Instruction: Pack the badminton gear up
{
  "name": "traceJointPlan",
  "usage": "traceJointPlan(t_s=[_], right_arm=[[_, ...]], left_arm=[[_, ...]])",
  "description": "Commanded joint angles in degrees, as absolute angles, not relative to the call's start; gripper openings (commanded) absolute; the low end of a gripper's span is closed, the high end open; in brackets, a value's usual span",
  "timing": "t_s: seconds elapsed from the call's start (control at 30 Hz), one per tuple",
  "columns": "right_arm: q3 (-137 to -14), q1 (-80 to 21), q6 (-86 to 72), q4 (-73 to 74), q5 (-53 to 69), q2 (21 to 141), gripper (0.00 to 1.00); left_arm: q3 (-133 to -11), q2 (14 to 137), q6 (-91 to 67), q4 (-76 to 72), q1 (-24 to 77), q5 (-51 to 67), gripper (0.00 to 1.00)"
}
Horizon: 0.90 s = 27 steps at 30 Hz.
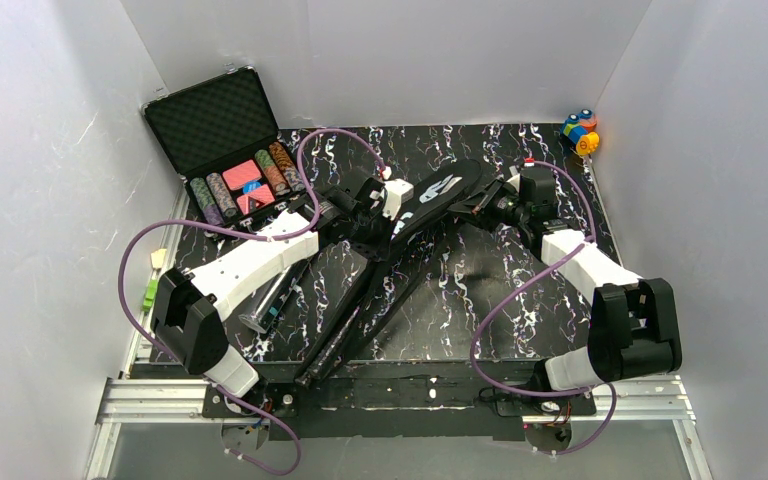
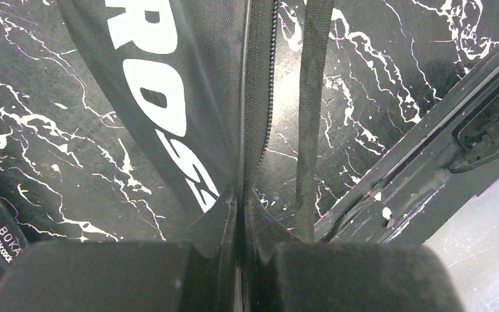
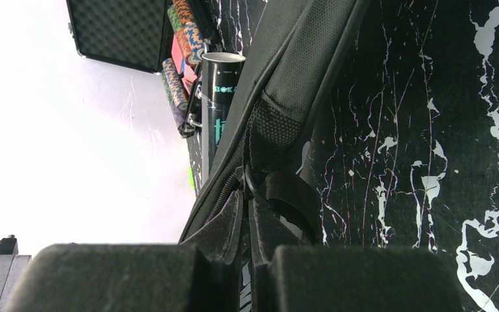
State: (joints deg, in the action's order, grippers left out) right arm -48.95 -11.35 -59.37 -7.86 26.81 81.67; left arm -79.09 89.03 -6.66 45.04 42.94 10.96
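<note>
Top view: black CROSSWAY bag (image 1: 438, 192) lies diagonally on marble-pattern table (image 1: 520, 300), wide end at upper centre, narrow end at lower centre near the arm bases. Both arms reach in to the wide end, left from the left side, right from the right.

Left gripper (image 2: 239, 207): fingers pressed together, pinching the bag's fabric edge just beside the zipper (image 2: 263, 97). White lettering sits left of the zipper, and a black strap (image 2: 312, 97) runs down the frame to its right.

Right gripper (image 3: 247, 198): fingers pressed together on bag fabric at a mesh-padded edge, with a strap loop right by the fingertips; exact fold pinched unclear.

Dark shuttlecock tube (image 1: 268, 298) lies on the table at centre left, partly under the left arm and left of the bag; touching or apart unclear. In the right wrist view its long side faces the camera.

Open poker chip case (image 1: 215, 125) upper left. Toy blocks (image 1: 580, 131) in the upper right corner
</note>
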Motion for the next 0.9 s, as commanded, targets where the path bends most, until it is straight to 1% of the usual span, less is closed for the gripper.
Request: traceJointPlan(t_s=[0.0, 0.07, 0.17, 0.4, 0.5, 0.57, 0.7, 0.87], right_arm=[[-48.2, -11.2, -58.9, -9.9, 30.6, 78.8, 0.05], [-47.6, -11.2, -59.6, -10.1, 32.8, 78.4, 0.05], [-46.0, -11.2, -60.5, -10.7, 35.4, 77.2, 0.08], [-44.8, -11.6, -62.6, -13.2, 40.1, 77.6, 0.09], [-44.7, -11.7, -62.7, -13.2, 41.6, 78.2, 0.22], [-44.3, -11.7, -62.4, -12.3, 41.0, 77.8, 0.27], [-44.3, -11.6, -61.4, -10.7, 39.3, 77.2, 0.27], [-44.8, -11.2, -60.2, -8.4, 37.8, 76.3, 0.19]], left_arm=[[-79.4, 84.7, -6.6, 42.8, 42.9, 12.1, 0.00], [-79.3, 84.7, -6.5, 42.9, 42.9, 12.3, 0.00], [-79.2, 84.8, -6.5, 42.8, 42.9, 12.3, 0.00], [-79.4, 85.0, -6.5, 42.7, 42.9, 12.9, 0.00], [-79.2, 84.8, -6.3, 42.7, 42.9, 12.9, 0.00], [-79.2, 84.8, -6.3, 42.8, 42.9, 13.0, 0.00], [-79.5, 84.8, -6.3, 42.9, 42.9, 13.1, 0.00], [-79.3, 84.8, -6.4, 43.0, 42.9, 13.2, 0.00]])
